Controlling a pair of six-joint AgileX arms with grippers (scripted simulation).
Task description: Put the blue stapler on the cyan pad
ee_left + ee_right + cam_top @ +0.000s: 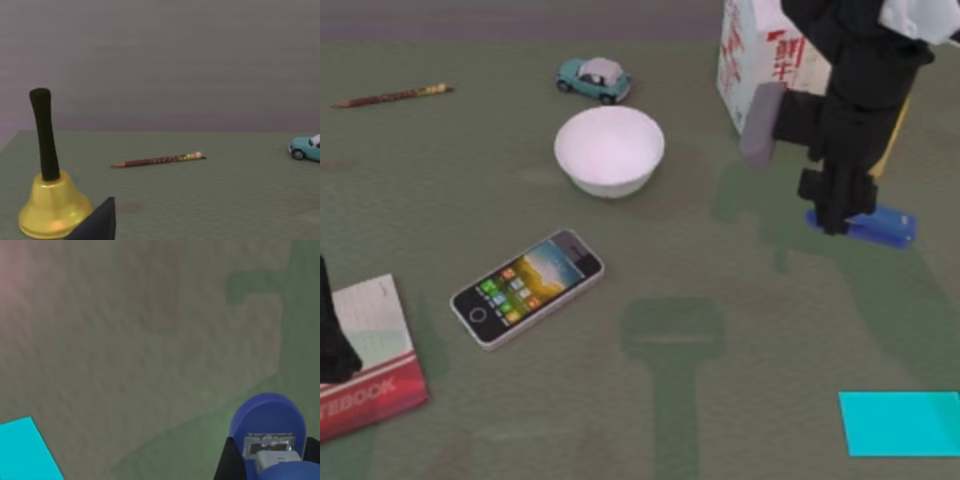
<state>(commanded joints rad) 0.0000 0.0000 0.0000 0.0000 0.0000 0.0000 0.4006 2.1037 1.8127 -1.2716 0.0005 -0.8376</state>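
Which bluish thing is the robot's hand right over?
The small bright-blue stapler, under the right hand; the teal toy car and flat cyan pad lie apart.

Lighting: even, moderately dim and diffuse, with no glare or hot spots; the white bowl (609, 149) is the brightest surface. Shadows: soft-edged dark green arm shadows lie across the table (740, 340) in the top view, one a T-shaped patch near its centre, another visible in the right wrist view. Focus: all views slightly soft; the blue stapler (268, 432) looms blurred at close range.
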